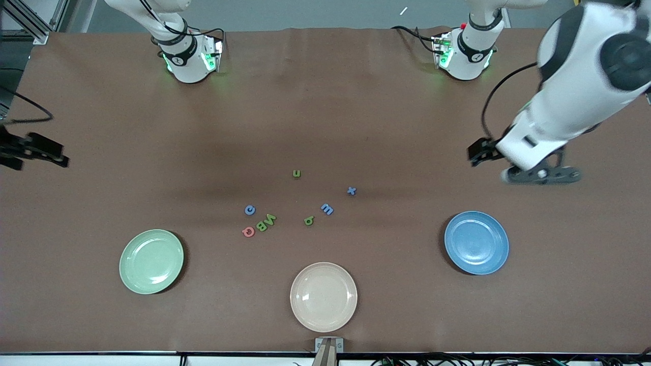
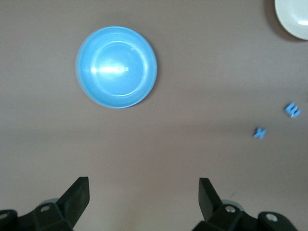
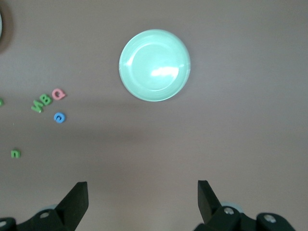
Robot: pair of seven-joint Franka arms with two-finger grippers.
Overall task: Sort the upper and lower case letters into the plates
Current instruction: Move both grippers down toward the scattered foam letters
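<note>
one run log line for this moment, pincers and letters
left pincer: open, over bare table by blue plate | right pincer: open, empty | letters: on table, none sorted | green plate: empty

- Eight toy letters lie on the table (image 1: 101,315).
- Four are green: an n (image 1: 297,174), a q-like letter (image 1: 308,220), a B (image 1: 262,225) and an N (image 1: 270,219).
- Three are blue: an x (image 1: 351,191), an m (image 1: 327,209) and a c-like letter (image 1: 249,209).
- One is pinkish red, a Q (image 1: 248,232).
- Three plates: one pale green plate (image 1: 151,261), one blue plate (image 1: 476,243) and one cream-beige plate (image 1: 323,297).
- Two robot arms, each with one gripper: the left gripper (image 2: 143,197) and the right gripper (image 3: 143,196), two fingers (image 2: 77,195) apiece.
</note>
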